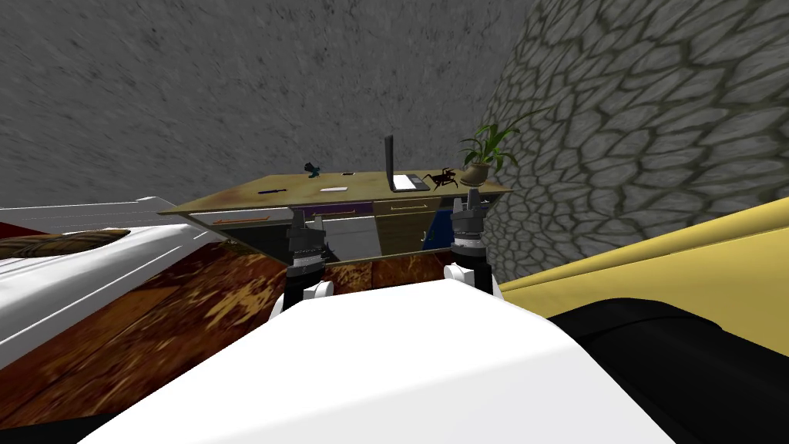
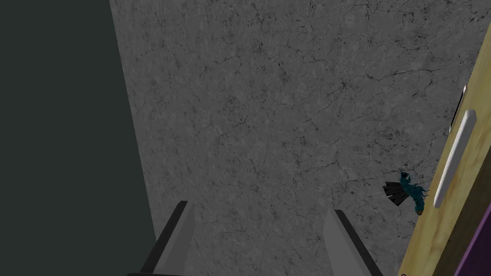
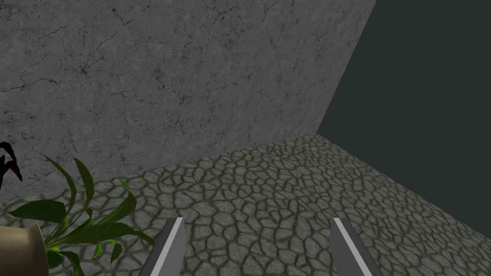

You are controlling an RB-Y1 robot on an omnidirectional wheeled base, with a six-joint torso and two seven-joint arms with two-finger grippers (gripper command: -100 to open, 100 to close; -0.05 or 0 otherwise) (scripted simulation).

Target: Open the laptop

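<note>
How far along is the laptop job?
Done, by the look of it: the laptop on the desk has its lid standing upright over the keyboard. In hand: nothing. The left end effector and right end effector are open, empty and touching neither. Left: at most, move closer and check the lid angle.

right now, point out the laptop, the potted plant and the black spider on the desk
laptop (image 1: 405,183), head view, on its keyboard half
potted plant (image 1: 477,173), head view, on the pot
spider (image 1: 441,179), head view, on its dark body

Potted plant (image 1: 481,158) and black spider (image 1: 441,179) on desk (image 1: 231,202).
</note>
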